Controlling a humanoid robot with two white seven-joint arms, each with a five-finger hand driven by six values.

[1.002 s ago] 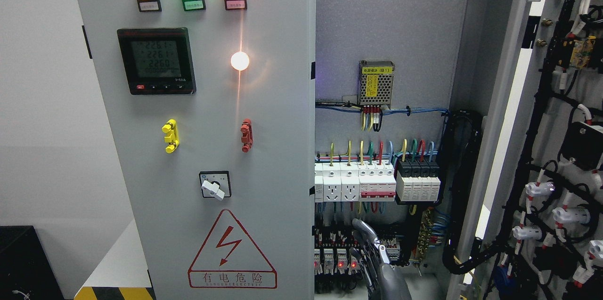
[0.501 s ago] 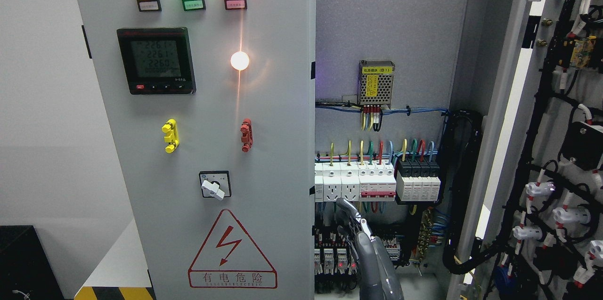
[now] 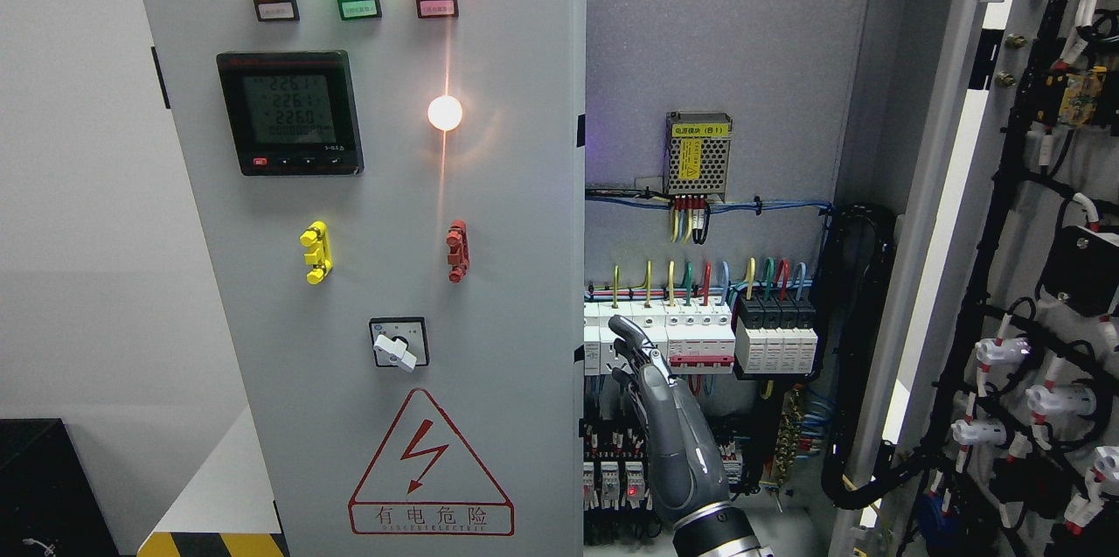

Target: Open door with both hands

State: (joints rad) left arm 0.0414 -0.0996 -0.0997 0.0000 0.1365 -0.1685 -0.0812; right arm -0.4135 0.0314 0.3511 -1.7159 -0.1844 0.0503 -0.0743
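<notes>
In front of the row of white circuit breakers (image 3: 691,334), inside the open cabinet bay: right hand (image 3: 664,417), dark grey metal, arm entering from the bottom edge right of the middle. Fingers (image 3: 625,331) extended and lying close together, pointing up and to the left, nothing held. The tips overlap the lower left of the breaker row; contact cannot be judged.

Left of the breakers: tall pale grey metal door (image 3: 393,190), closed, its right edge just beside the fingertips. It carries amber, green and red round lamps, a black digital meter (image 3: 290,113) and a red-outlined warning triangle (image 3: 430,465).

Right of the breakers: second grey door (image 3: 944,190), swung wide open, black wiring looms on its inner face.

Change since a second ago: the hand has risen from the bottom edge to breaker height and shifted left toward the closed door; doors unmoved.
</notes>
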